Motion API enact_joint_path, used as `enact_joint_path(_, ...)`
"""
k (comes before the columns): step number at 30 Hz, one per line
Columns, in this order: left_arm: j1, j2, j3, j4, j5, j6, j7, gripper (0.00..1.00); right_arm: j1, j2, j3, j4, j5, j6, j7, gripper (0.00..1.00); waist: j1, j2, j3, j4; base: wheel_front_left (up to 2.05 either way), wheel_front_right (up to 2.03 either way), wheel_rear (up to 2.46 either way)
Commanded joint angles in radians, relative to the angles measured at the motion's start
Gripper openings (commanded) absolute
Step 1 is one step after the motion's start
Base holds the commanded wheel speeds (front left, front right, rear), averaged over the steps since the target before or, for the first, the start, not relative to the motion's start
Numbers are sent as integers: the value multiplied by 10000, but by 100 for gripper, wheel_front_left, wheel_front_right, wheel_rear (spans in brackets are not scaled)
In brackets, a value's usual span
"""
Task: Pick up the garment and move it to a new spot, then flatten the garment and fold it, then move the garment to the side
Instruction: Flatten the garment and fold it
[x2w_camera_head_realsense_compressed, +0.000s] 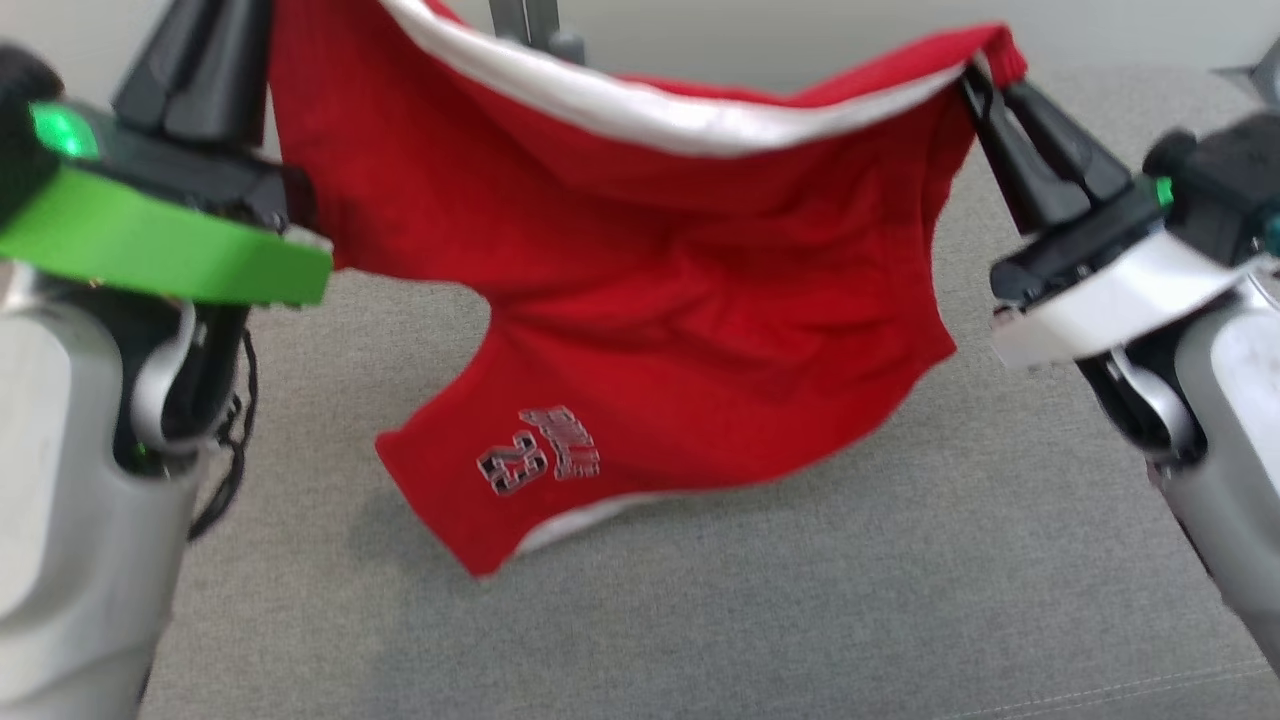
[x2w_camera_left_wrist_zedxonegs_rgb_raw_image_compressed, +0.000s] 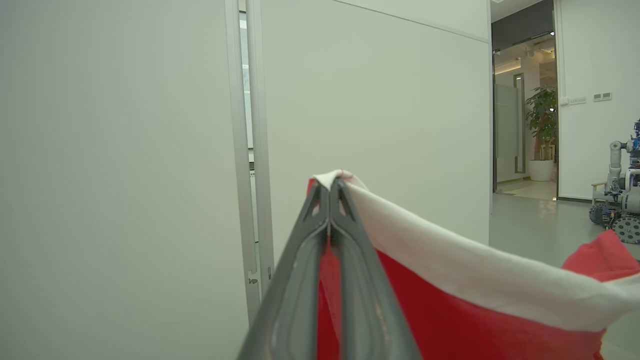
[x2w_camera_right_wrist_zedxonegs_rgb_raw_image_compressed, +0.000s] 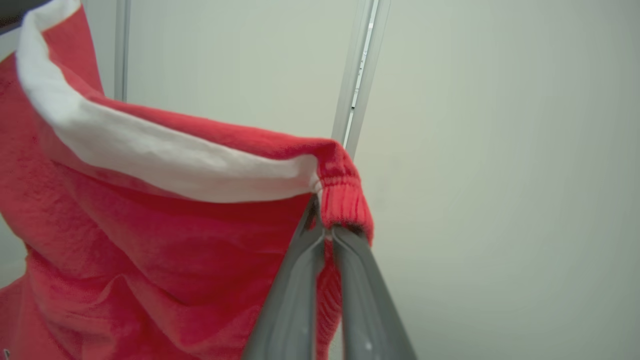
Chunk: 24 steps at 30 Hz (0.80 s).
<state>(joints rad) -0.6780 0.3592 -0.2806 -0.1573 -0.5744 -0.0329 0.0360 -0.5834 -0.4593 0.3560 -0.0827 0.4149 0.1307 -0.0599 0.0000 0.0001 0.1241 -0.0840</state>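
Note:
The garment (x2w_camera_head_realsense_compressed: 640, 300) is a pair of red shorts with a white stripe and a "23" print, hanging stretched in the air between both grippers above a grey cushion (x2w_camera_head_realsense_compressed: 700, 600). At the upper left, my left gripper (x2w_camera_head_realsense_compressed: 215, 40) is shut on one top corner; its tips run past the frame's top. The right gripper (x2w_camera_head_realsense_compressed: 985, 85), upper right, is shut on the ribbed waistband corner. The left wrist view has the left gripper (x2w_camera_left_wrist_zedxonegs_rgb_raw_image_compressed: 330, 187) clamped on the white-edged corner of the garment (x2w_camera_left_wrist_zedxonegs_rgb_raw_image_compressed: 450, 310). In the right wrist view the right gripper (x2w_camera_right_wrist_zedxonegs_rgb_raw_image_compressed: 325, 232) pinches the red cuff of the garment (x2w_camera_right_wrist_zedxonegs_rgb_raw_image_compressed: 150, 240).
The grey cushion spreads under the shorts, whose lower leg nearly reaches it. A pale wall (x2w_camera_left_wrist_zedxonegs_rgb_raw_image_compressed: 375, 100) stands behind. Through a doorway at the right of the left wrist view is a potted plant (x2w_camera_left_wrist_zedxonegs_rgb_raw_image_compressed: 542, 120), and right of the doorway stands another wheeled robot (x2w_camera_left_wrist_zedxonegs_rgb_raw_image_compressed: 620, 190).

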Motion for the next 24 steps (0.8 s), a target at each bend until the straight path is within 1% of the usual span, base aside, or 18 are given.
enact_joint_path(1,-670,53,28,505,157,-114,-30,0,-774,147,234,520,66,1,-175,0,0,-1,783,47,0,0,0)
enact_joint_path(3,-1629,37,-30,1444,433,-210,-135,0,-1997,366,674,1517,-3,1,-460,0,0,-1,1105,39,0,0,0)
enact_joint_path(5,-2640,-18,-36,2371,767,-201,-371,0,-3176,637,991,2589,-166,-1,-788,0,0,-1,1411,41,0,0,0)
enact_joint_path(7,-3513,-156,-50,3346,1086,-131,-764,0,-4259,972,1242,3719,-455,-1,-1227,0,0,-1,1675,49,0,0,0)
enact_joint_path(10,-4558,-351,-189,4697,1440,-191,-1437,0,-5590,1516,1452,5404,-832,-1,-1735,0,0,-1,2111,114,0,0,0)
enact_joint_path(12,-5013,-537,-305,5477,1638,-244,-1892,0,-6189,1817,1538,6409,-1104,-1,-1926,0,0,-1,2408,219,0,0,0)
enact_joint_path(15,-5308,-873,-437,6544,1729,-317,-2475,0,-6657,2262,1511,7677,-1439,-1,-2047,0,0,-1,2863,432,0,0,0)
enact_joint_path(17,-5214,-1071,-457,7057,1640,-407,-2736,0,-6644,2485,1322,7915,-1539,-1,-2052,0,0,-1,3152,567,0,0,0)
enact_joint_path(21,-4589,-1310,-290,7571,1462,-598,-2995,0,-5750,2767,1127,7825,-1601,-1,-2054,0,0,-1,3498,735,0,0,0)
enact_joint_path(22,-4442,-1332,-253,7537,1461,-655,-3020,0,-5597,2773,1098,7688,-1581,-1,-2057,0,0,-1,3545,761,0,0,0)
enact_joint_path(24,-4114,-1347,133,7035,1380,-737,-3028,0,-5207,2747,1138,7357,-1450,-1,-2057,0,0,-1,3614,787,0,0,0)
